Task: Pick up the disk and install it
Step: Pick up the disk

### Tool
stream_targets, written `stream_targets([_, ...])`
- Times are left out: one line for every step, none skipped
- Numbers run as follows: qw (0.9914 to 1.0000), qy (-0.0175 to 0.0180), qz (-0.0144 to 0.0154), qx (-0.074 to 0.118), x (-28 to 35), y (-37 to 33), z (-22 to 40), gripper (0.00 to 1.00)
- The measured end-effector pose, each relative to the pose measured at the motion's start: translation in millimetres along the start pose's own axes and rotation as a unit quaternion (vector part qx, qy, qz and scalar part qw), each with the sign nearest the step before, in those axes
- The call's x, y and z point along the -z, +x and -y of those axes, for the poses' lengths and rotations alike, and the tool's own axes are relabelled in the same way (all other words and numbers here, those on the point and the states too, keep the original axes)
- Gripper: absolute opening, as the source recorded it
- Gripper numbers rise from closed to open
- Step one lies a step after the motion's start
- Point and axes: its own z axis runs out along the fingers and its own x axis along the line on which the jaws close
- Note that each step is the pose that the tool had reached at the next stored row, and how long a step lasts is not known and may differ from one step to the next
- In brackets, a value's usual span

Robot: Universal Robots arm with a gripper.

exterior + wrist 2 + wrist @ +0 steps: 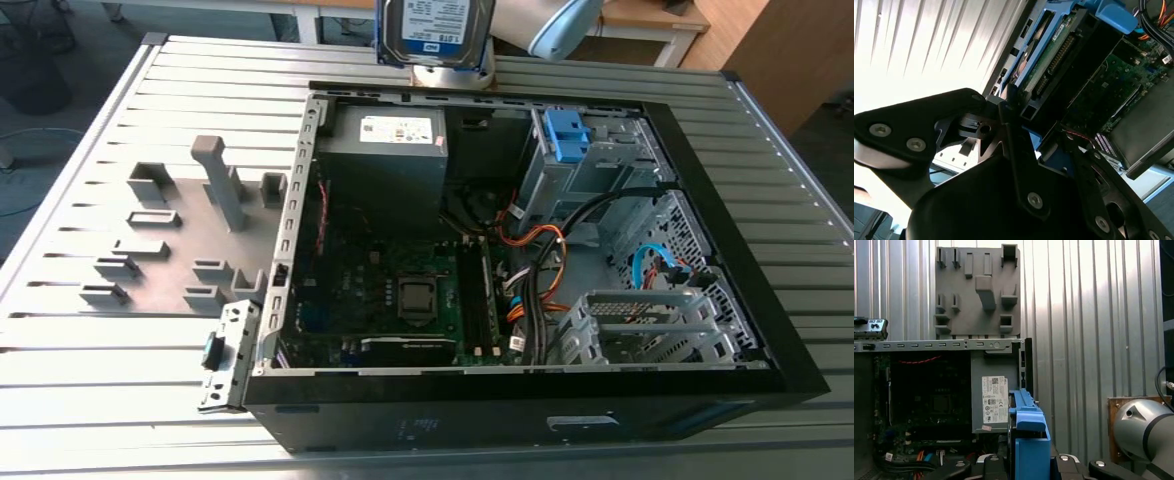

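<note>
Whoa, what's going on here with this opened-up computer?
A robot arm is partway through fitting a hard drive. Its gripper is clamped on the disk, a silver drive with blue side rails, and holds it in the air above the edge of the open computer case, near the grey power-supply box. The disk is not yet inside the case.

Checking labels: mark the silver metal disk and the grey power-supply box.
silver metal disk (434, 30), exterior view, on its white-and-blue label.
grey power-supply box (387, 185), exterior view, on its bare grey face.
</note>
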Motion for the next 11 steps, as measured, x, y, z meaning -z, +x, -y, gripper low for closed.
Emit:
stream_targets([0.9999,0.0007,-0.0144,0.0,0.5,13.7,0.6,0.36])
stream_targets([0.9995,0.0015,-0.0317,-0.001,1.2,28.6,1.3,0.36])
stream_targets([0.99949,0.0015,-0.0319,-0.001,1.2,28.7,1.3,0.36])
stream_targets([0.99948,0.0015,-0.0321,-0.001,1.2,28.8,1.4,0.36])
stream_targets([0.99948,0.0015,-0.0323,-0.001,1.2,29.0,1.4,0.36])
stream_targets([0.99947,0.0015,-0.0325,-0.001,1.2,29.1,1.4,0.36])
stream_targets([0.99946,0.0015,-0.0327,-0.001,1.2,29.2,1.4,0.36])
stream_targets([0.99946,0.0016,-0.0329,-0.001,1.2,29.3,1.4,0.36])
stream_targets([0.99945,0.0016,-0.033,-0.001,1.2,29.5,1.4,0.36])
stream_targets([0.99944,0.0016,-0.0333,-0.001,1.2,29.6,1.4,0.36])
stream_targets([0.99944,0.0016,-0.0335,-0.001,1.2,29.7,1.4,0.36])
